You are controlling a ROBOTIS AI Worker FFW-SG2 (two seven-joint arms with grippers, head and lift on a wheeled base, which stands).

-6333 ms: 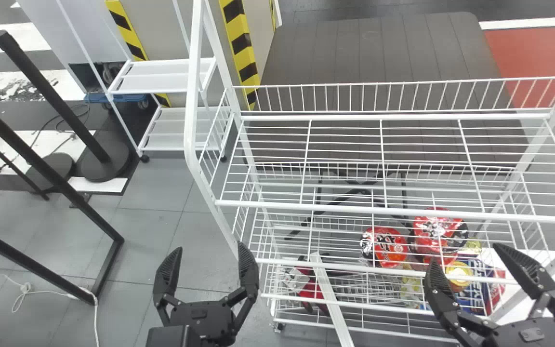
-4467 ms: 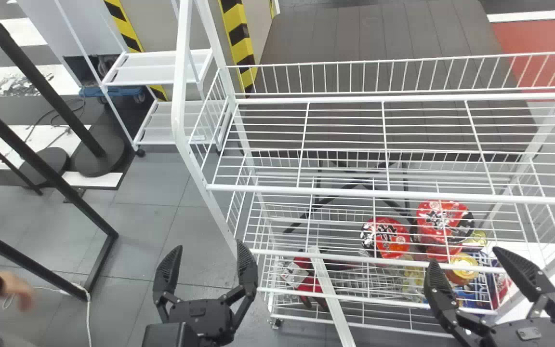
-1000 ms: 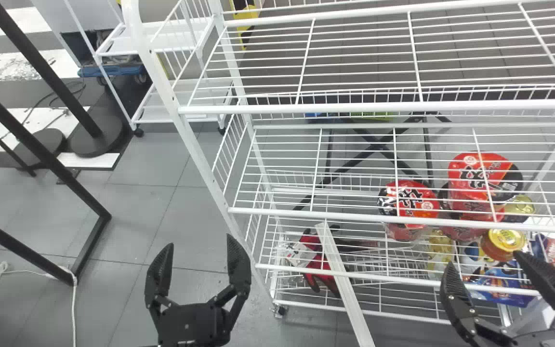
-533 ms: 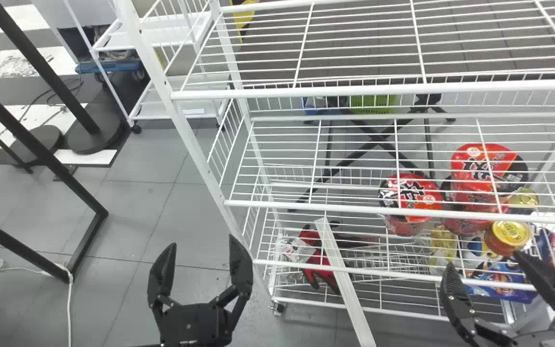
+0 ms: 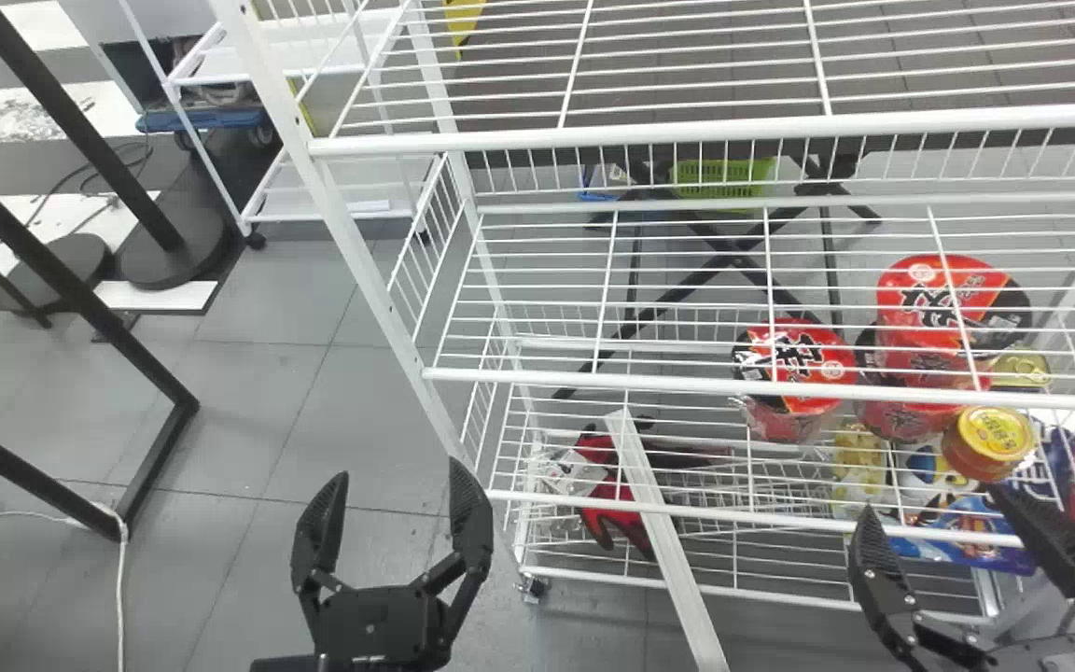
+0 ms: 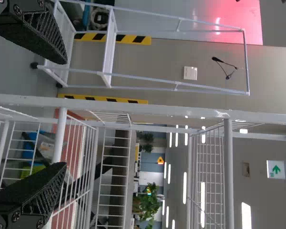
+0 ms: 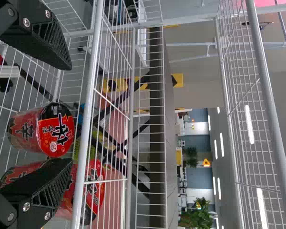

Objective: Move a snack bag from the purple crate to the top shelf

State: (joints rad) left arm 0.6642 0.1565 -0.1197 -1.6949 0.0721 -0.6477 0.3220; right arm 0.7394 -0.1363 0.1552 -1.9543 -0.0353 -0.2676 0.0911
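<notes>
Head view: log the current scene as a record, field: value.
rack: white wire, tiered
left gripper: open, empty, over floor left of the rack
right gripper: open, empty, at the rack's right part
red packs: right half of rack, inside
yellow-lidded jar: beside the red packs
blue packet: near the right gripper
white bar: slanting across rack front

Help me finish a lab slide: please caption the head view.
Left tool and right tool, both open, before a white wire rack, red tubs showing through its wires.
</notes>
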